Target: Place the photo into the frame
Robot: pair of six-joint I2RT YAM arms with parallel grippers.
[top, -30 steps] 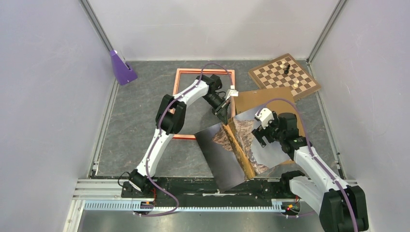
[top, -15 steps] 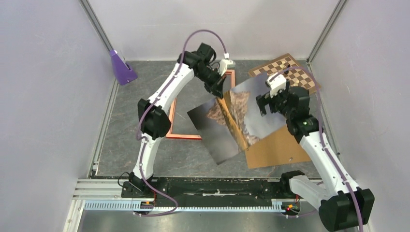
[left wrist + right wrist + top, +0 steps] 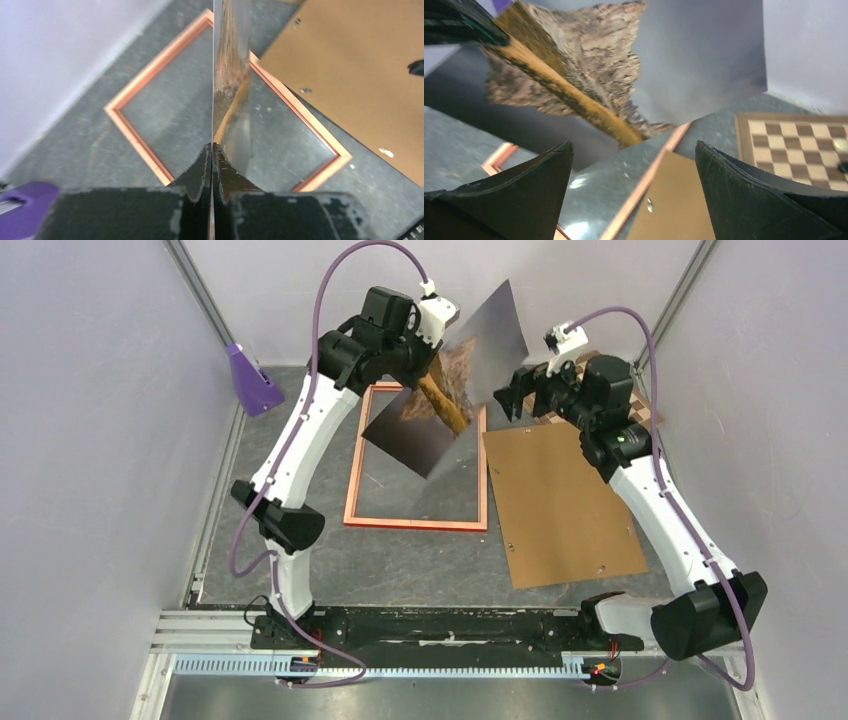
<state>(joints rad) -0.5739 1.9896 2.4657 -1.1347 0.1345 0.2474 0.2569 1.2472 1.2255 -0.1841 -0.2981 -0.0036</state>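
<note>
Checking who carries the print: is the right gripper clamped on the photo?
No: the right gripper stands wide open, clear of the photo; the left gripper pinches its edge.

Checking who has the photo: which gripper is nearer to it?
Left. The left gripper is shut on the photo; the right gripper hangs open beside it, apart.

Plain pale grey-lilac panel walls (image 3: 90, 440) on three sides, silver metal corner posts (image 3: 203, 300), dark grey mottled stone-look tabletop (image 3: 400, 560), slotted aluminium rail (image 3: 400, 665) along near edge.

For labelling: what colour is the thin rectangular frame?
The thin rectangular frame is orange-red; top external view.
</note>
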